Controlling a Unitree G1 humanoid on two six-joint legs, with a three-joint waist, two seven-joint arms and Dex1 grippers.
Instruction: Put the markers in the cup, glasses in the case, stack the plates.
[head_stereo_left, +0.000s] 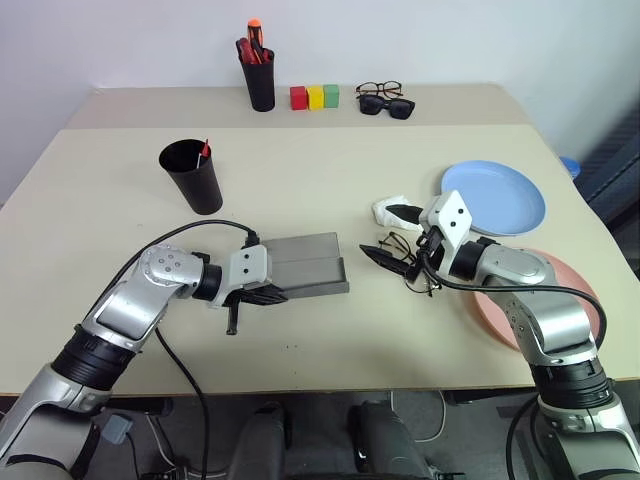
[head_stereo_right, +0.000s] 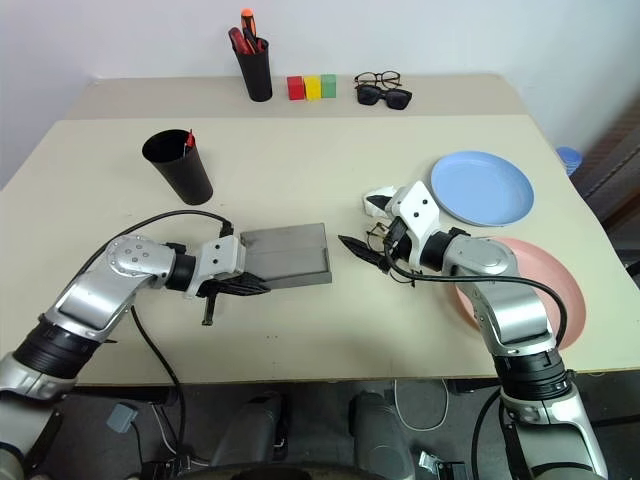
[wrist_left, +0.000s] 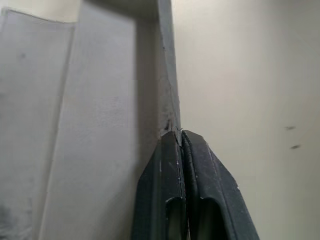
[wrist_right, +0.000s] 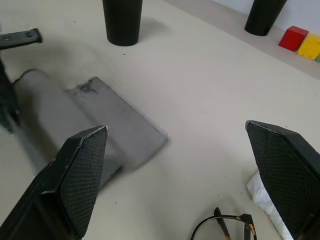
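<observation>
Left end effector (head_stereo_left: 262, 293) pinches together at the grey case (head_stereo_left: 308, 263) mid-counter (head_stereo_left: 100, 180), toward its front edge; right end effector (head_stereo_left: 402, 240), fingers apart, hovers over the glasses (head_stereo_left: 398, 246) beside it.

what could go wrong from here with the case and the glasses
The left tool is shut at the near edge of the grey case; a thin pinch there could slip or drag the case. The right tool hangs open above the glasses, beside a white cloth that it could catch too.
</observation>
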